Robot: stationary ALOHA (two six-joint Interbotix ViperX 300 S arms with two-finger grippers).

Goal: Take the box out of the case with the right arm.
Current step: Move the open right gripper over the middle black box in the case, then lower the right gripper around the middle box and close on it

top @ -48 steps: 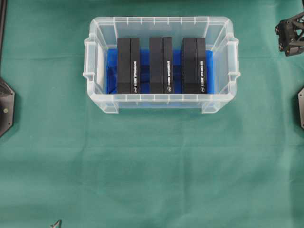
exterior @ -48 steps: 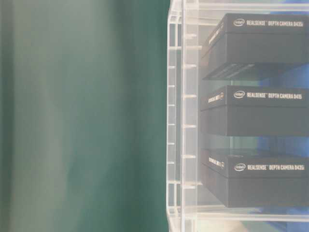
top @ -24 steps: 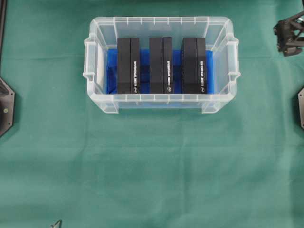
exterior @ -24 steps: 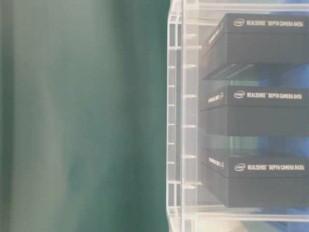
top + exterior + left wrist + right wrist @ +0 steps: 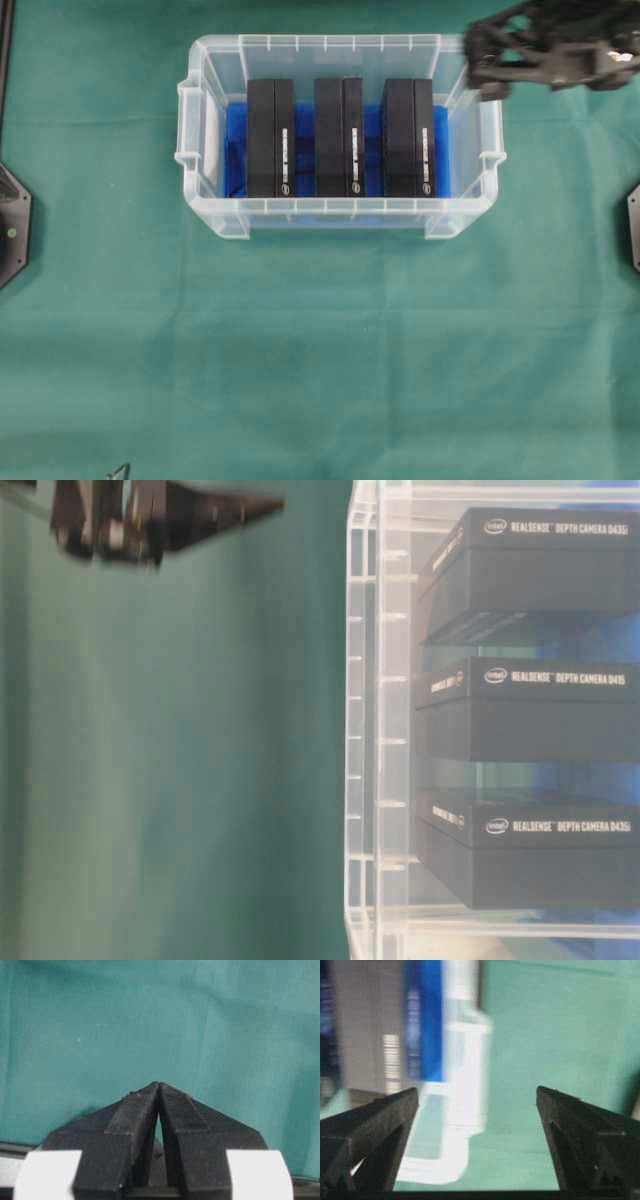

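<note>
The case (image 5: 199, 132), a clear plastic bin lined with blue cloth, stands at the back middle of the green cloth. Three black boxes stand side by side in it: left (image 5: 270, 138), middle (image 5: 338, 137), right (image 5: 408, 137). My right gripper (image 5: 482, 65), blurred by motion, hovers above the case's right end, near its back right corner. In the right wrist view it (image 5: 477, 1102) is wide open with nothing between its fingers, and the case's rim (image 5: 462, 1085) lies below. The left gripper (image 5: 158, 1085) is shut on nothing over bare cloth. From table level the boxes (image 5: 540, 710) show through the case wall.
Green cloth (image 5: 320, 360) covers the whole table. Black arm mounts sit at the left edge (image 5: 12, 228) and the right edge (image 5: 633, 225). The case has raised rims and side handles (image 5: 492, 158).
The right arm has swung left from the top right corner to above the case's right end. Its jaws stay wide open. The boxes and the case have not moved.
</note>
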